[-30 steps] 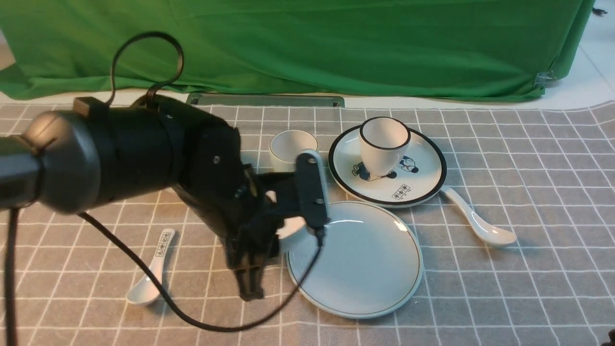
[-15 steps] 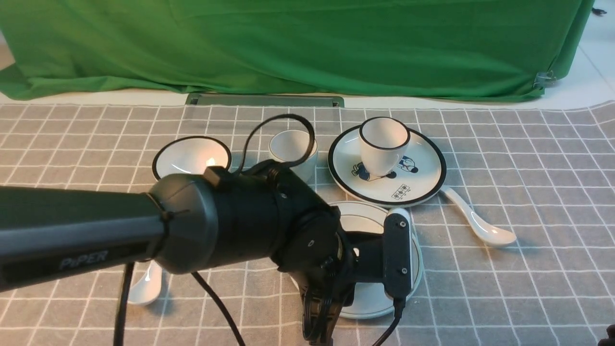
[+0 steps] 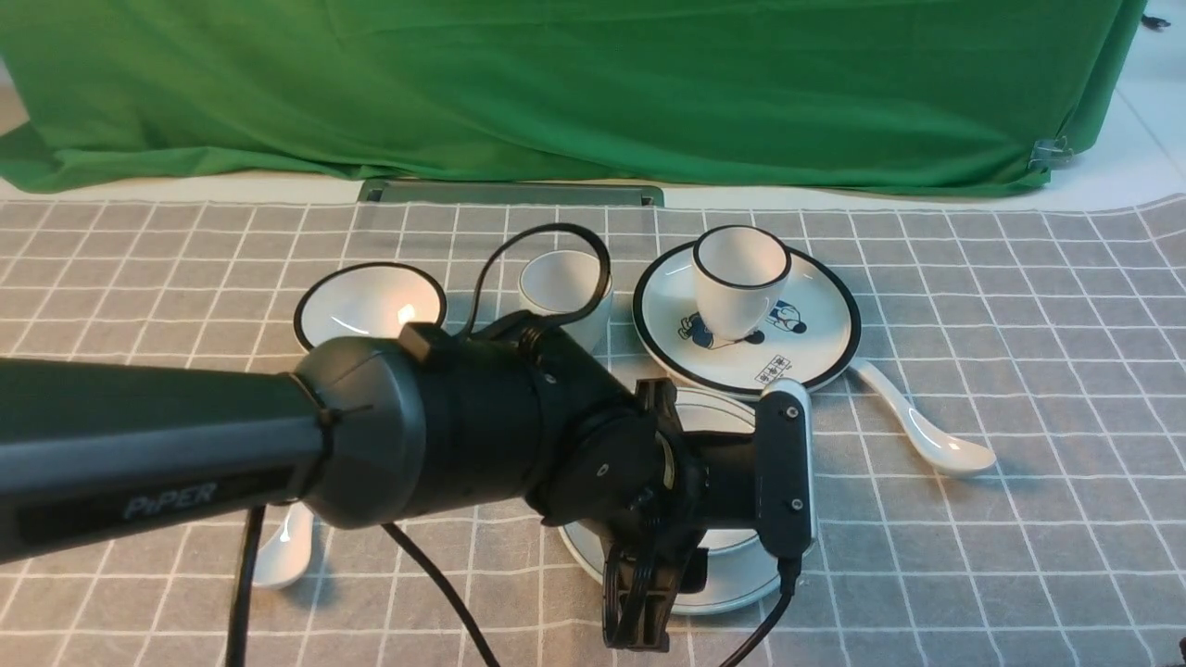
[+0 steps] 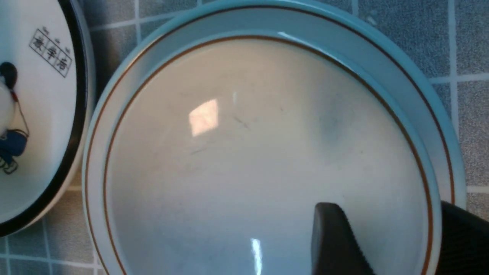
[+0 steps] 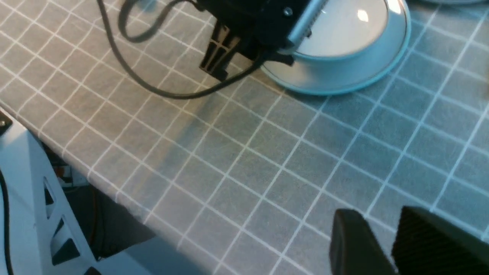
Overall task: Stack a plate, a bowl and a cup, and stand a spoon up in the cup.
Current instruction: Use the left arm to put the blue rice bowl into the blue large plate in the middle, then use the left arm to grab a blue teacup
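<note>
left wrist view: bowl (image 4: 244, 152) on plate (image 4: 443, 114), left hand (image 4: 387, 217) parted astride rim.

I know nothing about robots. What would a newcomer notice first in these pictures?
A bulky black arm reaches in from the left, its tool over a pale blue bowl sitting on a matching plate in the foreground. Behind them a white cup sits on a cartoon plate, and a green cloth fills the background.
</note>
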Tool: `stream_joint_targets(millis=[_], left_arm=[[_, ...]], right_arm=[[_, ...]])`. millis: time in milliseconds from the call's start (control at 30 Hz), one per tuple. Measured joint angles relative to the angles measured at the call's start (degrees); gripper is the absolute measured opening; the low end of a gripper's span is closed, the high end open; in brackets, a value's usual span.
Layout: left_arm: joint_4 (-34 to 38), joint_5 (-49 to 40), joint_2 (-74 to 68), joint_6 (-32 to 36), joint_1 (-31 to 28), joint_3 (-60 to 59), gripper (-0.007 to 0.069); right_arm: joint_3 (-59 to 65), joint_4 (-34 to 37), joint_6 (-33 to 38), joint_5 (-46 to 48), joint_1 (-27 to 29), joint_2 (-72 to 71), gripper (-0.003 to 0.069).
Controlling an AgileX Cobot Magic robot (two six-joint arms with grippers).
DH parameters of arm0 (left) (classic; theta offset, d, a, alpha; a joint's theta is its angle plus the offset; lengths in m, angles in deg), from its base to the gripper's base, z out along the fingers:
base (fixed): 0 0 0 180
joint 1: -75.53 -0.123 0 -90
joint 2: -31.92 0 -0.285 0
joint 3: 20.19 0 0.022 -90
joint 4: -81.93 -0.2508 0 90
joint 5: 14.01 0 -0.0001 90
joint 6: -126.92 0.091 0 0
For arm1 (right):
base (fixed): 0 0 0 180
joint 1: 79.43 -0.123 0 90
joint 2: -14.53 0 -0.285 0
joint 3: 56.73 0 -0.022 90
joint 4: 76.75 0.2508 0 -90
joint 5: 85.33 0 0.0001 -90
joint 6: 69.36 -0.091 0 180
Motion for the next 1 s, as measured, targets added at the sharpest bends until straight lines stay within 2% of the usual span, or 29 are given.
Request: stream_joint_targets(millis=[100,167,233,300,333,400,500,567,633,700,767,800,867,1000], left_arm=[[0.18,-1.6,2.21,-2.07,0.0,0.0,0.0415],[0.18,-1.92,5.63,-6.26,0.0,0.0,0.0463],[0.18,-2.12,9.66,-11.68,0.0,0.0,0.0482],[0.18,-2.42,13.72,-15.43,0.0,0.0,0.047],[0.61,-2.82,16.99,-19.51,0.0,0.0,0.0434],[1.33,-2.89,21.11,-22.87,0.0,-0.29,0.0362],[3.22,-1.68,31.53,-28.59,0.0,-3.73,0.0127],[4.93,0.11,38.07,-29.97,0.0,-7.67,0.0047],[7.16,2.11,44.37,-30.84,0.0,-11.96,0.0019],[9.8,5.29,50.44,-31.99,0.0,-17.65,0.0006],[11.47,8.28,55.75,-32.67,0.0,-21.86,0.0004],[12.14,9.52,56.91,-32.76,0.0,-23.42,0.0003],[13.51,14.53,64.64,-32.88,0.0,-29.68,0.0003],[13.86,18.79,73.24,-33.01,0.0,-35.56,0.0003]], right_arm=[[0.0,-2.62,-1.88,1.3,0.0,2.69,0.0335],[-0.44,-5.53,-2.92,1.84,0.0,5.61,0.0363],[-1.86,-8.53,-3.49,2.41,0.0,9.24,0.0369],[-4.38,-11.49,-3.42,3.37,0.0,13.68,0.0366],[-5.97,-12.78,-3.25,3.8,0.06,15.97,0.0363],[-8.31,-13.79,-2.39,4.46,0.71,19.21,0.0356],[-13.22,-13.37,1.89,5.03,5.51,26.28,0.034],[-15.41,-10.28,6.44,4.54,10.76,30.75,0.033],[-16.98,-5.2,13.17,3.54,17.16,35.1,0.0325],[-18.91,3.13,20.72,2.09,24.32,41.08,0.0323],[-20.99,9.49,26.65,1.54,28.87,46.62,0.0323],[-21.52,10.6,27.68,1.43,29.85,47.92,0.0323],[-25.52,14.58,32.92,1.0,35.2,56.93,0.0329],[-32.84,15.63,37.38,0.82,38.86,67.73,0.0371]])
